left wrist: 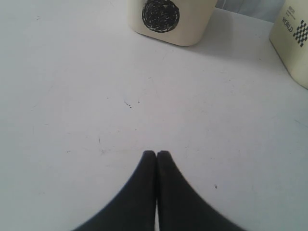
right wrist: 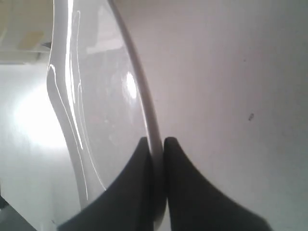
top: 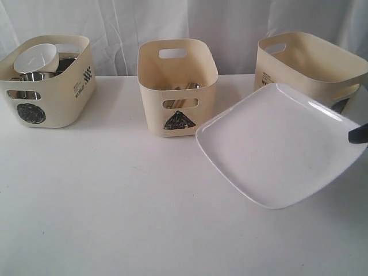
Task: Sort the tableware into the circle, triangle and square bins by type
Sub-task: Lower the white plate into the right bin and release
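Gleaming white rounded-square plate (top: 276, 144), tilted

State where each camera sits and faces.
Exterior: off the arms, facing circle bin, triangle bin, square bin across the table; only a right fingertip shows, holding the plate.
Left wrist: on the left arm, looking past shut left fingers at table and circle bin.
Right wrist: on the right arm, along right fingers pinching the plate's rim.
Shared: exterior and right wrist both show the plate.

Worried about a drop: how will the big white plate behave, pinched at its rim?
Probably stiff: the plate shows no sag while tilted. Its glossy glaze looks slippery, and the right gripper pinches only one edge, so it may pivot or slip. Likely breakable if dropped.
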Motion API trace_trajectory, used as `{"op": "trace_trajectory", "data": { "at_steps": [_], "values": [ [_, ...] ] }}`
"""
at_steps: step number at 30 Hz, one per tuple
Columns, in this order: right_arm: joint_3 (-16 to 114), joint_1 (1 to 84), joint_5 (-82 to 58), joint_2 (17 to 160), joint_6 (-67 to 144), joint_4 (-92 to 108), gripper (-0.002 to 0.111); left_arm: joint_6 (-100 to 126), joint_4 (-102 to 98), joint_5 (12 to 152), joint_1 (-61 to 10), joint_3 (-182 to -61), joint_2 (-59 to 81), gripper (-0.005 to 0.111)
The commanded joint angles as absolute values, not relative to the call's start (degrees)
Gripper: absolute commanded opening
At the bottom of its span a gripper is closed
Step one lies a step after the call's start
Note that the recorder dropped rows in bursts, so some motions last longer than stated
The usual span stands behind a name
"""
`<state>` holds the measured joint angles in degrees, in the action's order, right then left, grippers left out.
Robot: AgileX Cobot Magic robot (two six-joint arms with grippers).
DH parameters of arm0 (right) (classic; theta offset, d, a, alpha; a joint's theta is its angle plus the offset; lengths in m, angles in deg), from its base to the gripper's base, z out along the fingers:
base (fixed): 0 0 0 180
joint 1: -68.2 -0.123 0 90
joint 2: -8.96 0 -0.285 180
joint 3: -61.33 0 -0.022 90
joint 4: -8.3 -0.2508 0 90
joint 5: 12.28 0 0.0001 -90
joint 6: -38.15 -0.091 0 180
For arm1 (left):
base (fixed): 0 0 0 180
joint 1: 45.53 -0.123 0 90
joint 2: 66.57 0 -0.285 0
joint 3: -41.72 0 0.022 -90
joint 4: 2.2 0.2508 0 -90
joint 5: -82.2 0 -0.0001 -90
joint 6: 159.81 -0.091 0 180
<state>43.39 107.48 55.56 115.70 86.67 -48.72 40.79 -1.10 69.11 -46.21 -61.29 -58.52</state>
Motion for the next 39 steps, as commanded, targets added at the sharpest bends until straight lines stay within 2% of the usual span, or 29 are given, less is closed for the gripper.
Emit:
{"op": "trace_trajectory", "data": {
  "at_steps": [1, 9, 14, 25, 32, 39],
  "values": [
    [46.4, 107.6, 57.7, 111.0, 81.8, -60.8, 0.000, 40.8, -1.4, 69.4, -46.0, -61.1, -58.8, 0.000],
    [60.8, 107.6, 57.7, 112.9, 80.4, -81.4, 0.000, 40.8, -1.4, 69.4, -46.0, -61.1, -58.8, 0.000],
    [65.4, 107.6, 44.6, 115.0, 80.4, -82.5, 0.000, 40.8, -1.4, 69.4, -46.0, -61.1, -58.8, 0.000],
    [73.6, 107.6, 27.7, 122.0, 87.1, -82.1, 0.000, 40.8, -1.4, 69.4, -46.0, -61.1, -58.8, 0.000],
    [77.3, 105.9, 23.3, 127.4, 99.5, -81.9, 0.000, 40.8, -1.4, 69.4, -46.0, -61.1, -58.8, 0.000],
    [77.3, 101.1, 18.9, 129.8, 123.6, -81.8, 0.000, 40.8, -1.4, 69.4, -46.0, -61.1, -58.8, 0.000]
  ]
}}
